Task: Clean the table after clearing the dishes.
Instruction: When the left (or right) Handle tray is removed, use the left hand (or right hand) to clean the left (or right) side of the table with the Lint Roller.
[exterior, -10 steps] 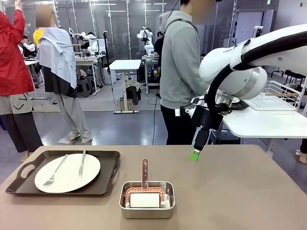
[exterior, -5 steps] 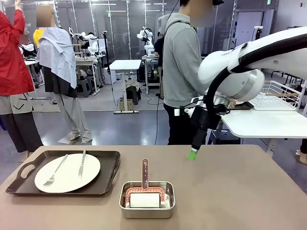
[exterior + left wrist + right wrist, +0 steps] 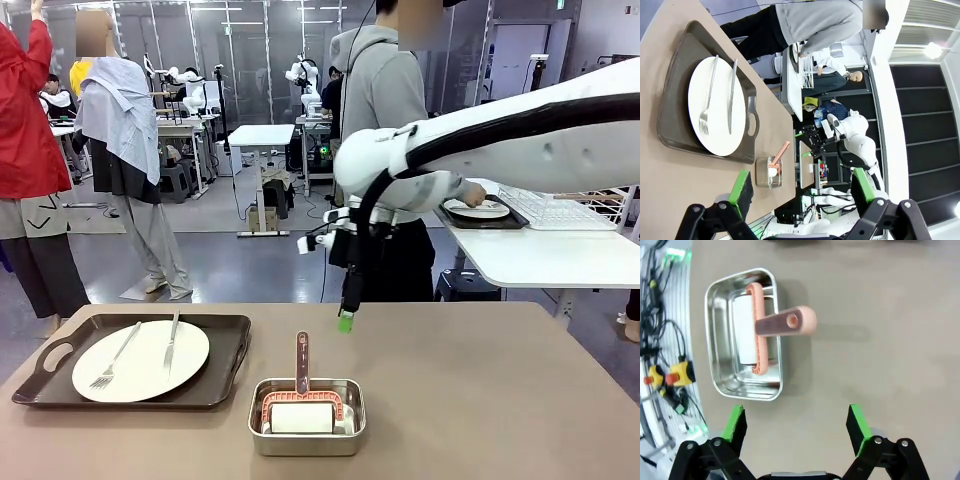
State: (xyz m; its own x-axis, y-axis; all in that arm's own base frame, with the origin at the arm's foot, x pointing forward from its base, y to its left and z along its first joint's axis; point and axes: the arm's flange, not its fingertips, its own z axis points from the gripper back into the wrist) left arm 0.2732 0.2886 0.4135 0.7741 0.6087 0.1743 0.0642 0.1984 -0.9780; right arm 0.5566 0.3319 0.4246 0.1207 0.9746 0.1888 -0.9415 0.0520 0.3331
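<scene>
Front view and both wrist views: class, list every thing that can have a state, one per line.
right tool: open, empty, above the table.
left tool: open, empty.
plate: on the tray, fork and knife lying on it.
roller: lying in the steel pan, handle sticking out.

I saw the table (image 3: pixel 500 400) carrying two things: a steel pan (image 3: pixel 306 441) near my edge, and a dark tray (image 3: pixel 228 382) left of the pan, slightly farther from me.
</scene>
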